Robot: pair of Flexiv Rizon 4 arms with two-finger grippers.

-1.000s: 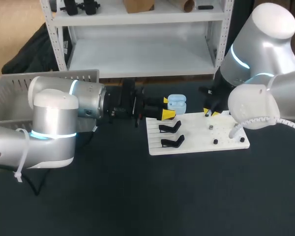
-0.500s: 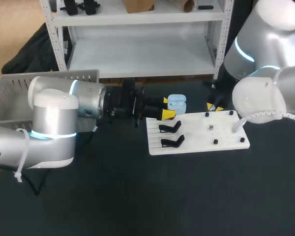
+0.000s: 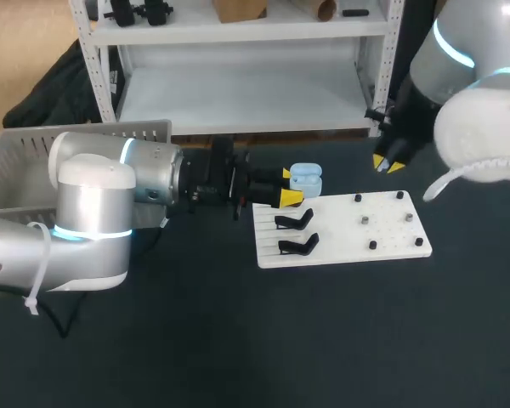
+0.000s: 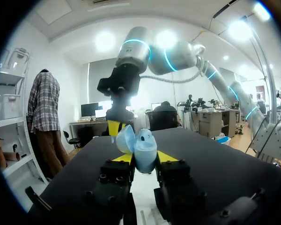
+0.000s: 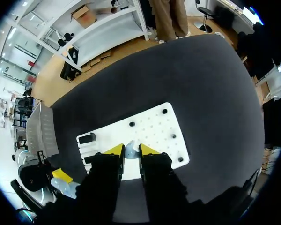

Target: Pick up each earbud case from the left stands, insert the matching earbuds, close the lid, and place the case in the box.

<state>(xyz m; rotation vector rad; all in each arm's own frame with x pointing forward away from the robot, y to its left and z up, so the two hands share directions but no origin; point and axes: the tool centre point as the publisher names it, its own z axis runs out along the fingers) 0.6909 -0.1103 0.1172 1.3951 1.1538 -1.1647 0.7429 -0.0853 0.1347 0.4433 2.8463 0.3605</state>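
Observation:
A light blue earbud case (image 3: pixel 305 179) with its lid up is held level over the table, my left gripper (image 3: pixel 287 185) shut on it from both sides. In the left wrist view the open case (image 4: pixel 145 149) sits between my left gripper's (image 4: pixel 140 157) yellow tips, and my right gripper (image 4: pixel 115 127) hangs ahead of it. My right gripper (image 3: pixel 389 163) is high above the white board's (image 3: pixel 391 242) far right corner. In its own view my right gripper (image 5: pixel 129 149) is shut on a small pale earbud (image 5: pixel 130 151), with the white board (image 5: pixel 152 133) far below.
Two black stands (image 3: pixel 294 219) (image 3: pixel 298 245) sit empty on the board's left part, and small black pegs (image 3: pixel 372 245) dot its right part. A grey basket (image 3: pixel 21 157) stands at the table's far left. Dark table surrounds the board.
My right arm has lifted off the board's right part and moved up and to the right, still shut. The left arm and the case have not moved.

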